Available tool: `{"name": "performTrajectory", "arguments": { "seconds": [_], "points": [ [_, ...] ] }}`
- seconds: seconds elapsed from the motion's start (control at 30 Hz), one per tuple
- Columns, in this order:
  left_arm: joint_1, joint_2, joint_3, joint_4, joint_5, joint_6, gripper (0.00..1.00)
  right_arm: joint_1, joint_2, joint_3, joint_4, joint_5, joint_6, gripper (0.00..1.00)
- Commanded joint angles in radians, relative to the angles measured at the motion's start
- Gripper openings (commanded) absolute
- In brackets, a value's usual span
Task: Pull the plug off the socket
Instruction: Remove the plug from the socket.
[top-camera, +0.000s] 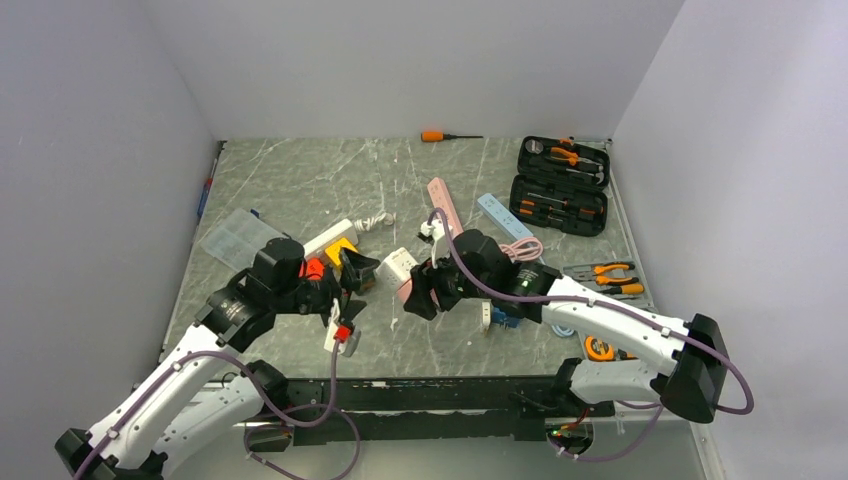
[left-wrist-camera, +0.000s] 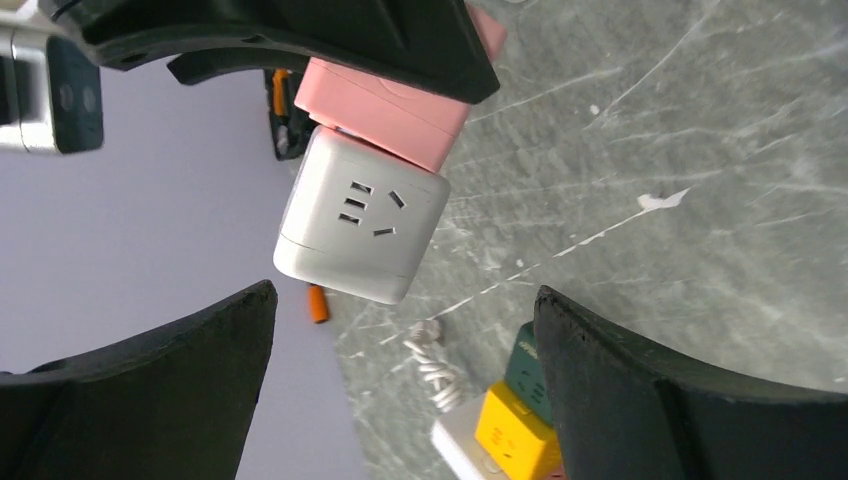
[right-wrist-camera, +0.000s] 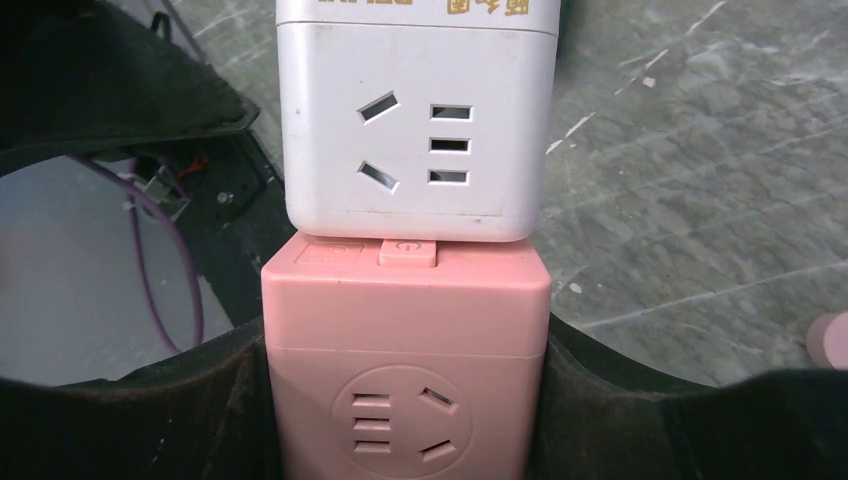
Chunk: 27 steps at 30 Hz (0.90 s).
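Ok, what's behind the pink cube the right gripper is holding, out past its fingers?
A white socket cube butts flush against the far face of the pink cube, its outlets facing the camera. Whatever pins join the two are hidden in the seam.

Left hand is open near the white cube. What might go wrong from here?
The white cube sits off-centre ahead of the open left hand, so closing may knock it sideways instead of gripping squarely. The right hand holds the pink cube only at the end away from the white one; a hard pull might slip the pair loose.
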Motion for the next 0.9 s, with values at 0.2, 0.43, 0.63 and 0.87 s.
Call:
{"name": "performTrajectory", "arguments": {
  "seconds": [0.2,0.43,0.63,0.87],
  "points": [
    [-0.018,-0.049,-0.047,0.118,-0.006,0.216,0.99,-0.039,-0.004,0.116,0.021,-0.263,-0.066,0.00],
    [-0.064,-0.040,-0.079,0.173,-0.035,0.316,0.99,-0.039,0.045,0.168,0.016,-0.320,-0.072,0.00],
    [-0.107,-0.004,-0.057,0.202,-0.069,0.330,0.99,-0.039,0.068,0.183,0.014,-0.336,-0.076,0.00],
    [-0.131,0.025,-0.039,0.173,-0.085,0.388,0.92,-0.039,0.093,0.196,0.017,-0.342,-0.086,0.00]
  ]
}}
